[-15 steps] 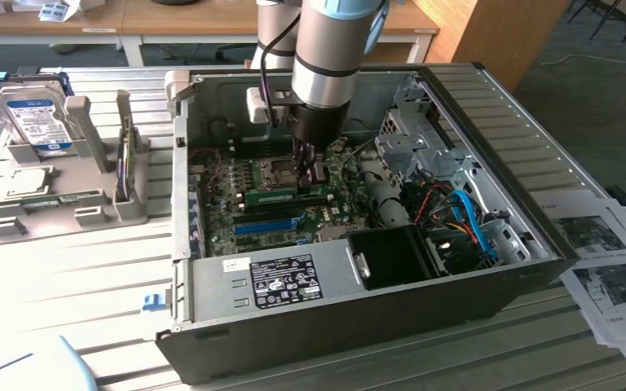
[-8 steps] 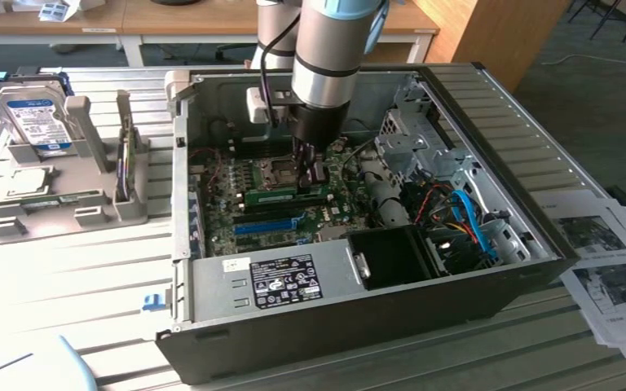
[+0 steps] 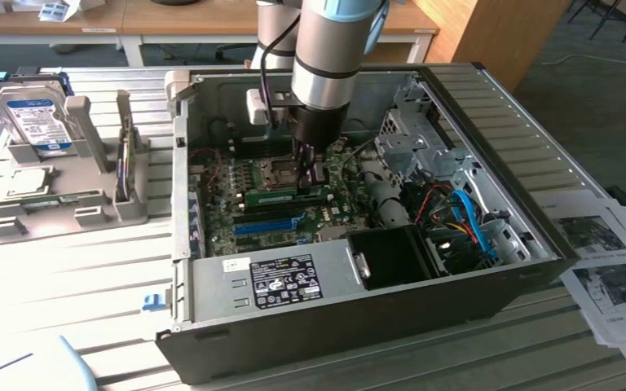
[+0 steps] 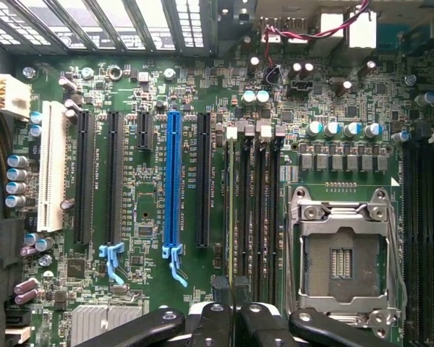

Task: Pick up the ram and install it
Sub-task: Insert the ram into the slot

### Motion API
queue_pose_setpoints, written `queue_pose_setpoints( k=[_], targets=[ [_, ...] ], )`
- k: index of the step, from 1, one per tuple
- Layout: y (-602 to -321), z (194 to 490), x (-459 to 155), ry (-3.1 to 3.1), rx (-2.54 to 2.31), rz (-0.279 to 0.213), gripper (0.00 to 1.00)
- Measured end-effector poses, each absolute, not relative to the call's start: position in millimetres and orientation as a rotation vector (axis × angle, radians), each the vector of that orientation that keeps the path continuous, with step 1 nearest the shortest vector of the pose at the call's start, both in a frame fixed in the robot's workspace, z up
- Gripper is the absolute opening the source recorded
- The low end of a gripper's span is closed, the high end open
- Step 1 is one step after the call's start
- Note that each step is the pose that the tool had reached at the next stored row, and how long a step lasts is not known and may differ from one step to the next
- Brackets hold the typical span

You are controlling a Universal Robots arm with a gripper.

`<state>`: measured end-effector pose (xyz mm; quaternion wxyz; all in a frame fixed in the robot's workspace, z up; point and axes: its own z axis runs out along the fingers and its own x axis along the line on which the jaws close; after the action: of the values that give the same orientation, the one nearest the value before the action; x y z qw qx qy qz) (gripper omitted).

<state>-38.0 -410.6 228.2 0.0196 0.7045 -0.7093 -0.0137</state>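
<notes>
I've got the claw [image 4: 231, 290] pinched nearly closed on the ram [image 3: 286, 195], held edge-down in line with a memory slot beside the CPU socket [image 4: 343, 260] for seating. Can't tell if it's seated.

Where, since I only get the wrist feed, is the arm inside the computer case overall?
Observer: The arm comes straight down into the middle of the open case, with the claw gripping the ram.
Operator: Any parts outside the case?
Observer: A hard drive stands upright in a grey holder on the exterior view's left.
Operator: And the other side?
Observer: Printed sheets lie beside the case on the exterior view's right.
</notes>
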Motion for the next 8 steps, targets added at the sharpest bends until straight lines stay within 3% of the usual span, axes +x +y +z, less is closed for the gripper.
queue_pose_setpoints(
  k=[8],
  targets=[
    [-410.6,226.7,-38.0,-2.201,2.186,-0.042,0.11]
  ],
)
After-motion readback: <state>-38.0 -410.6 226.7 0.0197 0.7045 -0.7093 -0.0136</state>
